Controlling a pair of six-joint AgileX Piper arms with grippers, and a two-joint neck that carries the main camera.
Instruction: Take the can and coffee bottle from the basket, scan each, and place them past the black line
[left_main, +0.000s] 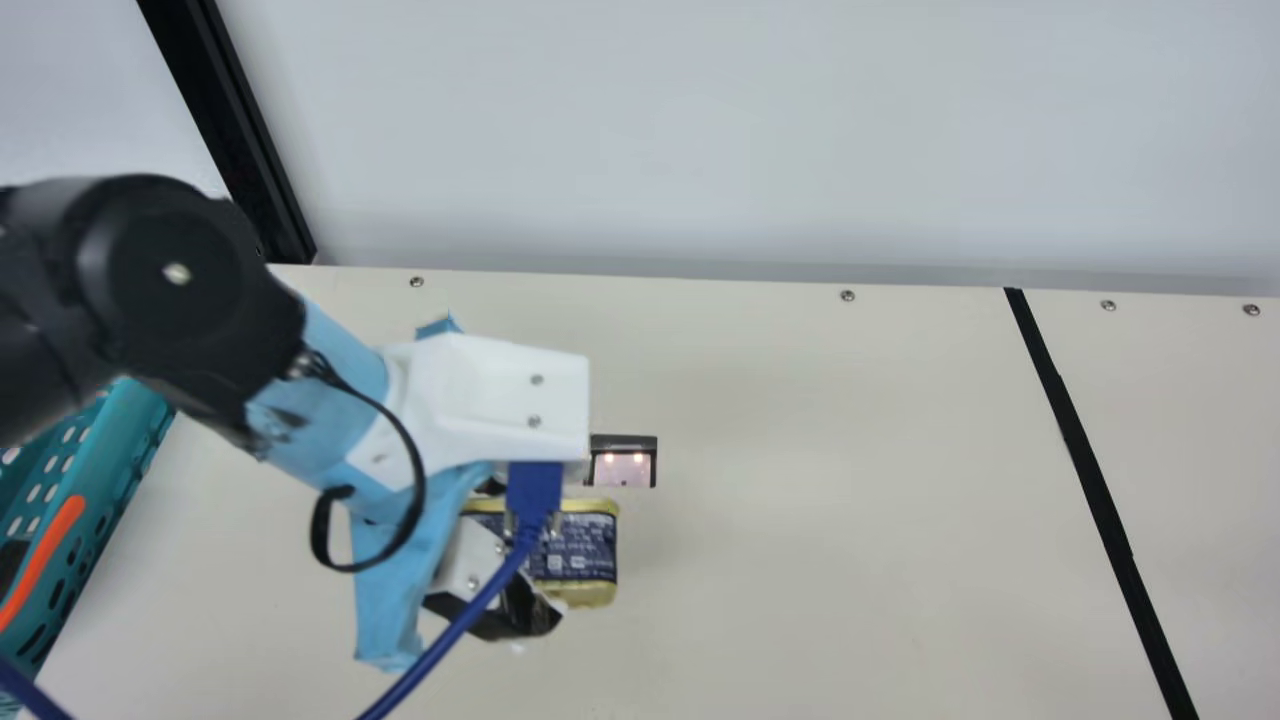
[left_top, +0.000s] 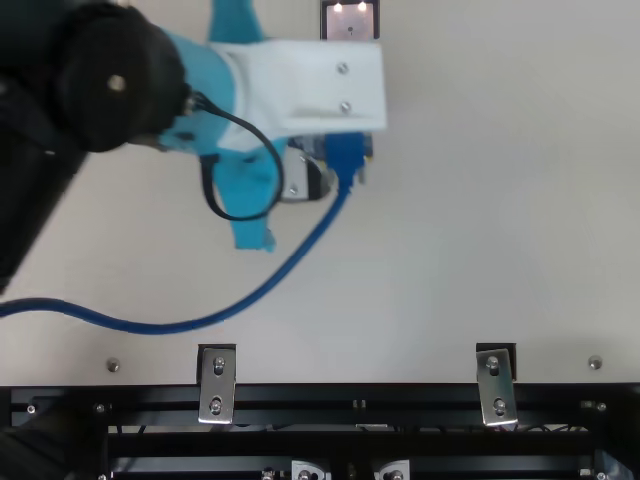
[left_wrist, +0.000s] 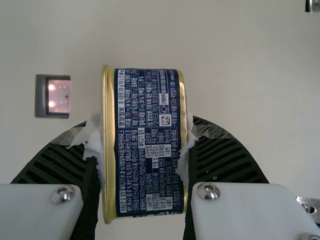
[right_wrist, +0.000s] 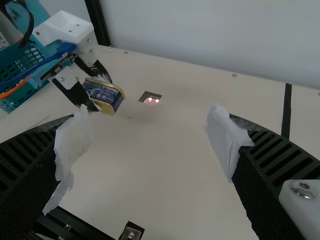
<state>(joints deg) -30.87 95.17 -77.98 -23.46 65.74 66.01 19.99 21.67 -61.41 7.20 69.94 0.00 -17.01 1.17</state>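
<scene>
The left pincer (left_wrist: 143, 147) is closed on the can (left_wrist: 150, 110) near the scanner (left_wrist: 59, 96); the right pincer (right_wrist: 150, 142) gapes wide, empty. Scanned or not, the can must cross the black line (left_main: 1100, 490); the bottle likely remains.
</scene>
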